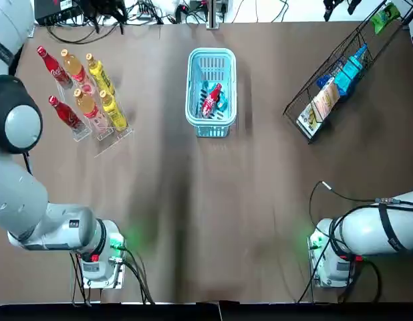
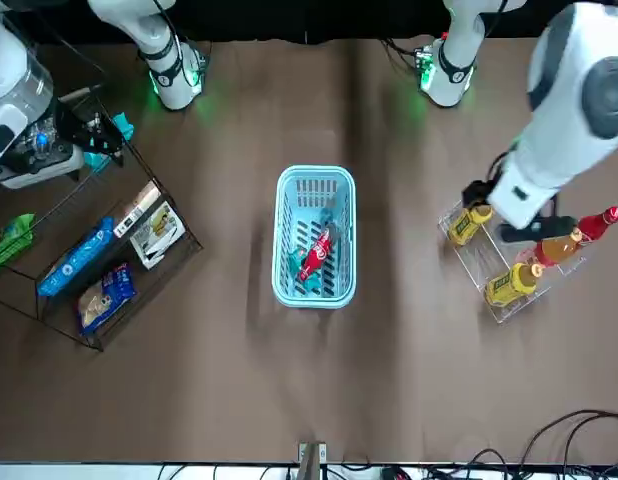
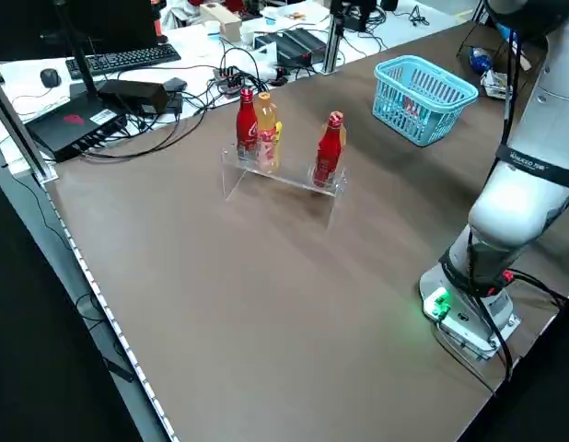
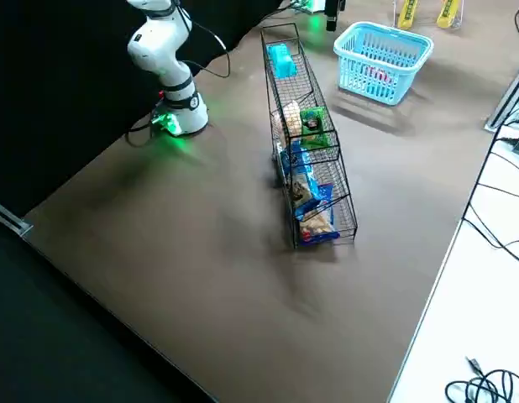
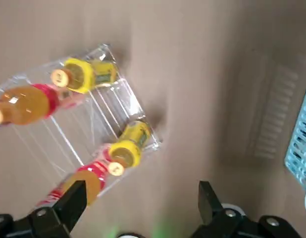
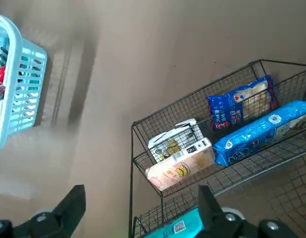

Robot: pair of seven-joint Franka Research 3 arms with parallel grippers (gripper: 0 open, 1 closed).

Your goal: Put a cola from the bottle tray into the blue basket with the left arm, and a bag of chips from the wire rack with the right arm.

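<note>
Cola [image 1: 212,99] lies in basket [image 1: 211,55]; right gripper [image 6: 140,193], wide and empty, hangs over rack [image 6: 132,148], teal bag [image 6: 175,227] just beneath its fingers; left gripper [image 5: 140,191] wide, empty, above tray [image 5: 128,99].

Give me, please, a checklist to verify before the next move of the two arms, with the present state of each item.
1. Cola in basket: ok. A red cola bottle lies in the light blue plastic basket.
2. Chips in basket: cannot tell. A teal item lies beside the bottle.
3. Is the left gripper free: ok, open and empty above the clear bottle tray.
4. Is the right gripper free: ok, open and empty above the black wire rack.
5. Bags available in rack: ok, a long blue bag among them.
</note>
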